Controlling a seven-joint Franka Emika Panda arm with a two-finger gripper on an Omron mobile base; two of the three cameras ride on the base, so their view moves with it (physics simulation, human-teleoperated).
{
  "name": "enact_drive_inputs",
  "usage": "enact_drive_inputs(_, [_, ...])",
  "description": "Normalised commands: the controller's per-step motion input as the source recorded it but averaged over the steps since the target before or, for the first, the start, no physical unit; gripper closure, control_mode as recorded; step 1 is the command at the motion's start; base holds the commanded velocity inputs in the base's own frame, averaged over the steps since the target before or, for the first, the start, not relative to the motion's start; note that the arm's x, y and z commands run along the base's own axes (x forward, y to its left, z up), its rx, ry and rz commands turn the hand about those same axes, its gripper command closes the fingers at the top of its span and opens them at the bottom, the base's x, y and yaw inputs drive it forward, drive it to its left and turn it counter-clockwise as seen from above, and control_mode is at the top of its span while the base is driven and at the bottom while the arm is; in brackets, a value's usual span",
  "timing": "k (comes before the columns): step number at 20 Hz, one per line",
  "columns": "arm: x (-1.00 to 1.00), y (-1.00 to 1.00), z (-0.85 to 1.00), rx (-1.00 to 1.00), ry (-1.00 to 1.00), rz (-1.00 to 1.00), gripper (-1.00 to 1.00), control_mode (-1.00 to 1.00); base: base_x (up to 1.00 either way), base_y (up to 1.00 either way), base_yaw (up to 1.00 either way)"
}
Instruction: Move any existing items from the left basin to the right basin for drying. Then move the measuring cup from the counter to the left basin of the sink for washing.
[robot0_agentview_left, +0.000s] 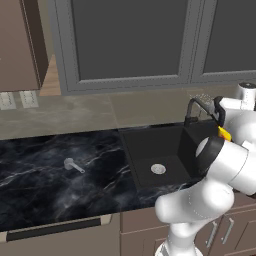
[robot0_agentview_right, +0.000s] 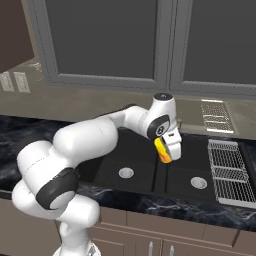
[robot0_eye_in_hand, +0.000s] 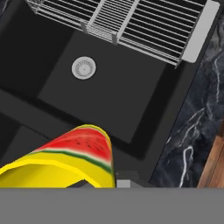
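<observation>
My gripper (robot0_agentview_right: 168, 156) is shut on the existing item (robot0_agentview_right: 162, 150), a yellow cup with a red watermelon-like pattern (robot0_eye_in_hand: 81, 153). It hangs above the divider between the two basins of the black sink. The left basin (robot0_agentview_right: 107, 167) with its silver drain (robot0_agentview_right: 126, 173) lies below and to the left. In the hand view the right basin (robot0_eye_in_hand: 109, 94) and its drain (robot0_eye_in_hand: 83, 68) lie just beyond the item. The measuring cup (robot0_agentview_left: 73, 165), small and pale grey with a short handle, lies on the black marble counter (robot0_agentview_left: 40, 175) left of the sink.
A wire dish rack (robot0_agentview_right: 231, 172) borders the right basin on its right side. The dark curved faucet (robot0_agentview_left: 196, 106) rises behind the sink. Closed grey wall cabinets (robot0_agentview_right: 110, 40) hang above, and wall sockets (robot0_agentview_left: 19, 100) sit at the far left.
</observation>
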Motion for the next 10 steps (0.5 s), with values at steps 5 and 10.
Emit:
enact_drive_inputs(5, [-0.01,-0.17,-0.11,0.00,0.00,-0.08,1.00,-1.00,0.00,0.00,0.00])
enact_drive_inputs(10, [-0.05,-0.20,-0.16,0.00,0.00,-0.08,1.00,-1.00,0.00,0.00,0.00])
